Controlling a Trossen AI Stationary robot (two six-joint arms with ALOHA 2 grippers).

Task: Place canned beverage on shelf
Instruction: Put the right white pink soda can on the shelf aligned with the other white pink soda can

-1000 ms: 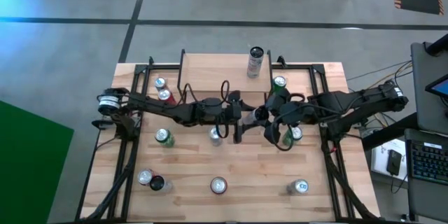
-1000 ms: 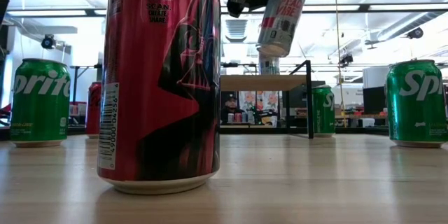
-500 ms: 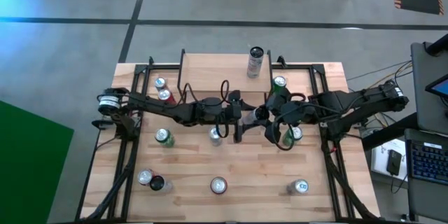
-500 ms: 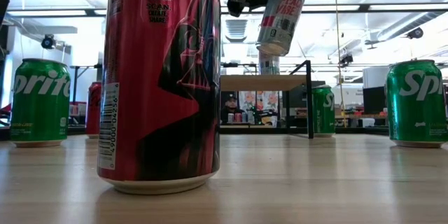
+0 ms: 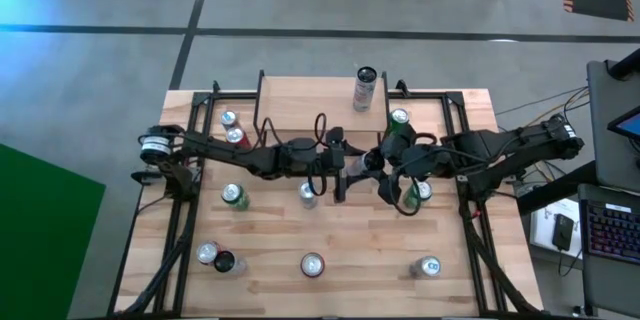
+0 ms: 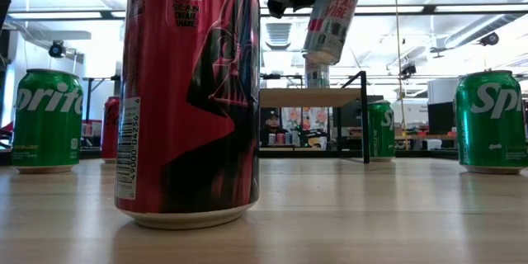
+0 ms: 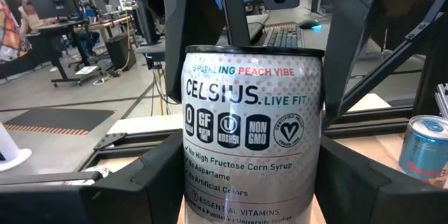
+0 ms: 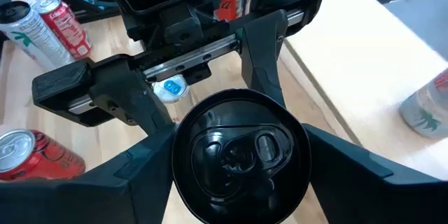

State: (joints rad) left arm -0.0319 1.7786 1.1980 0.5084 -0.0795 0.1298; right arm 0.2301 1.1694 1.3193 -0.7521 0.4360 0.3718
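A white Celsius can with a black top hangs tilted above the table's middle. My left gripper reaches in level from the table's left and is shut on it. My right gripper comes from the right, slanting down, at the can's top end; whether it touches the can does not show. The shelf, a low light-wood rack on black legs, stands at the table's far edge, and a slim can stands upright on its right part. My left gripper pinches the can's round side wall between its two fingers, about halfway down the body. The fingers come level from the table's left and lie across the can. The can is lifted clear of the table and leans in the low view.
Several cans stand about the table: green ones, red ones, silver ones. A red can stands close to the low camera. The black frame rails run along both table sides.
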